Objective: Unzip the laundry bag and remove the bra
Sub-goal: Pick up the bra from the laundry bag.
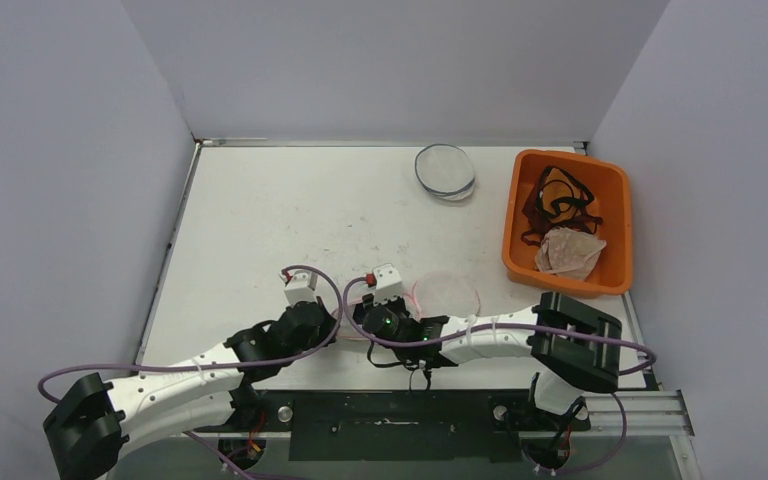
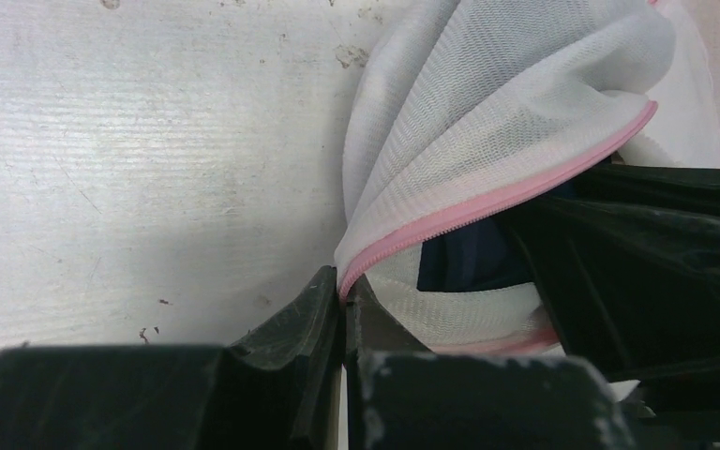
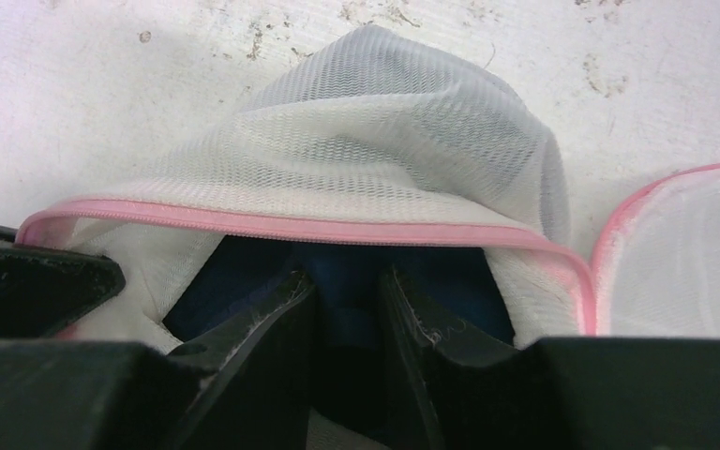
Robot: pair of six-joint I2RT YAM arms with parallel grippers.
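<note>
The white mesh laundry bag [image 2: 487, 103] with a pink zipper edge [image 2: 497, 202] lies near the table's front middle [image 1: 447, 295], its mouth open. My left gripper [image 2: 345, 292] is shut on the pink zipper edge at the bag's corner. My right gripper [image 3: 347, 286] reaches into the open mouth under the raised mesh [image 3: 384, 141]. Its fingers stand close together with the navy bra [image 3: 431, 272] between them. The bra also shows in the left wrist view [image 2: 469, 262]. In the top view both grippers [image 1: 355, 325] meet under the wrists and are hidden.
An orange bin [image 1: 516, 230] at the right edge holds a dark strappy bra [image 1: 560, 200] and a pale one [image 1: 570, 252]. A second round mesh bag with a dark rim [image 1: 445, 170] lies at the back. Grey walls enclose the table.
</note>
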